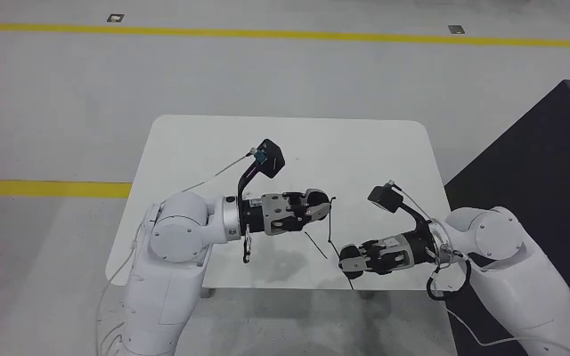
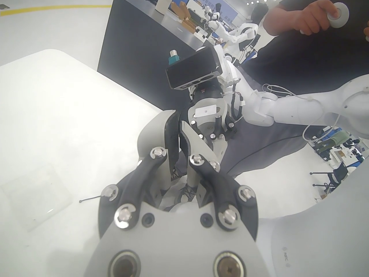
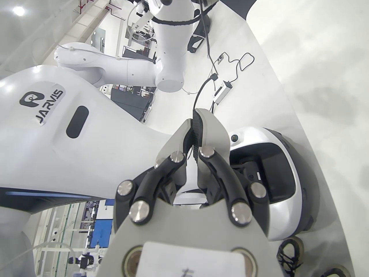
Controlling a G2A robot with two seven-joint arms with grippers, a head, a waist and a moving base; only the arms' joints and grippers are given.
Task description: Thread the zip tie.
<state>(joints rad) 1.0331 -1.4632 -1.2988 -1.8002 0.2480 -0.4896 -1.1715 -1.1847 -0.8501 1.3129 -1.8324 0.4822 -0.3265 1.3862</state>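
Two grippers hang close together over the near half of the table [image 1: 223,151], tips turned toward each other but not touching. The right gripper [image 3: 195,113] sits to the right and a little nearer, just inside the table's near edge. Its jaws are pressed together on the tie [image 3: 199,92], a thin black band clamped between the ribbed pads [image 3: 196,125]. From the tips the tie's free length curves away toward the near side. In the top view the same band shows as a short dark line running nearward from that gripper.

The left gripper [image 1: 329,206] is over the middle of the table, left of the right one and slightly farther. Its jaws are drawn nearly together, with a slim gap between the pads (whether anything is pinched there I cannot tell). In the top view a thin dark line runs from its tip toward the right gripper; I cannot tell if this is part of the tie.

On the table, just nearward of the left gripper, lies a thin black strip [image 1: 314,246] with a small knob at one end, apart from both grippers. Just beside it lies a flat clear sheet [image 2: 34,194], its edges faint against the white top.
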